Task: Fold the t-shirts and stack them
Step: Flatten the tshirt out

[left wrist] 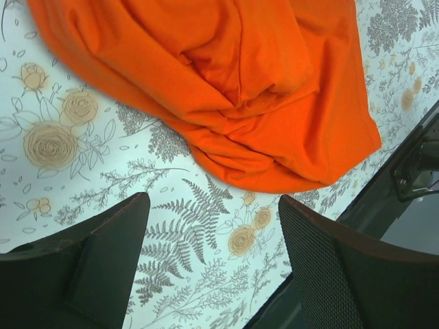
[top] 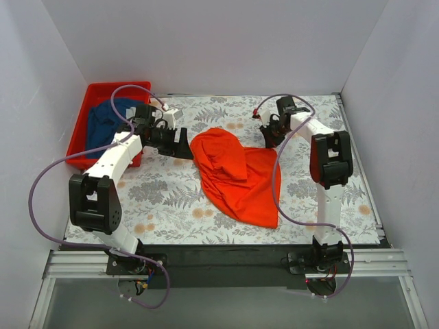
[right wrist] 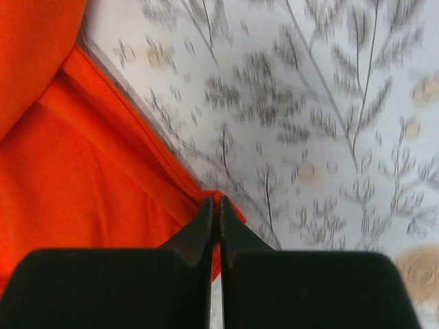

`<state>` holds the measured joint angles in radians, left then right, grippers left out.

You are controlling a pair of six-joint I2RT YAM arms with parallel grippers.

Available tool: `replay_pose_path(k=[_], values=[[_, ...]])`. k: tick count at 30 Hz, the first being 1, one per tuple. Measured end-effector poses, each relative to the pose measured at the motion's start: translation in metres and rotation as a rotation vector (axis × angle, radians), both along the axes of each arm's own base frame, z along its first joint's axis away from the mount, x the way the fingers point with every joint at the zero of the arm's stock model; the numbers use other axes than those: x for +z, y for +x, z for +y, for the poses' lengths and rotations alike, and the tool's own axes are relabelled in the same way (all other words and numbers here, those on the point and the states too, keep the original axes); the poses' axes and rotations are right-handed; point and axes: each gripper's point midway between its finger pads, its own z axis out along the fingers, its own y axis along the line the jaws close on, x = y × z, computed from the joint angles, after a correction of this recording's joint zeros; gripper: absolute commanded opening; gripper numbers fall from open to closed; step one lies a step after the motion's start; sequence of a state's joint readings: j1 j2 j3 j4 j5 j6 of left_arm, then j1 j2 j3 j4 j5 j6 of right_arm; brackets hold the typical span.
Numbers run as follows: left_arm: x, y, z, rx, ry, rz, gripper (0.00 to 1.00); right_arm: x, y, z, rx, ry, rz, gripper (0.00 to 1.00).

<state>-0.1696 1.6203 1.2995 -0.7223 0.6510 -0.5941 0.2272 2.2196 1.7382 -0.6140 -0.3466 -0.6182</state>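
Note:
The orange-red t-shirt (top: 236, 175) lies crumpled in the middle of the flowered table. It also shows in the left wrist view (left wrist: 226, 89) and in the right wrist view (right wrist: 75, 171). My right gripper (top: 269, 140) is shut on the shirt's hemmed corner at its far right (right wrist: 216, 205). My left gripper (top: 184, 149) is open and empty just left of the shirt, its fingers (left wrist: 103, 253) apart over bare table. The dark blue t-shirt (top: 110, 120) lies bunched in the red bin.
The red plastic bin (top: 82, 140) stands at the far left of the table, beside my left arm. White walls close in the table on three sides. A black strip runs along the near edge (top: 226, 257).

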Motion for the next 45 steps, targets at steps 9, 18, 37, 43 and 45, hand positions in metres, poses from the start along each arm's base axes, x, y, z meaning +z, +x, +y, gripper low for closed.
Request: replay_pose_path(k=[9,18,37,43,45], values=[[0.008,-0.002,-0.062,-0.294,0.014,-0.271,0.69,0.009,-0.032,-0.061,-0.194,0.056,0.14,0.01],[0.011,0.033,-0.159,-0.665,0.03,-0.612,0.79,0.019,-0.048,-0.051,-0.209,0.092,0.174,0.01],[-0.101,0.172,-0.205,-0.521,0.252,-0.68,0.62,0.007,-0.081,-0.069,-0.267,0.103,0.257,0.01],[-0.124,0.176,-0.193,-0.49,0.328,-0.657,0.0,0.002,-0.088,-0.074,-0.274,0.093,0.275,0.01],[-0.127,0.18,-0.184,-0.447,0.355,-0.658,0.0,-0.002,-0.091,-0.08,-0.283,0.073,0.28,0.01]])
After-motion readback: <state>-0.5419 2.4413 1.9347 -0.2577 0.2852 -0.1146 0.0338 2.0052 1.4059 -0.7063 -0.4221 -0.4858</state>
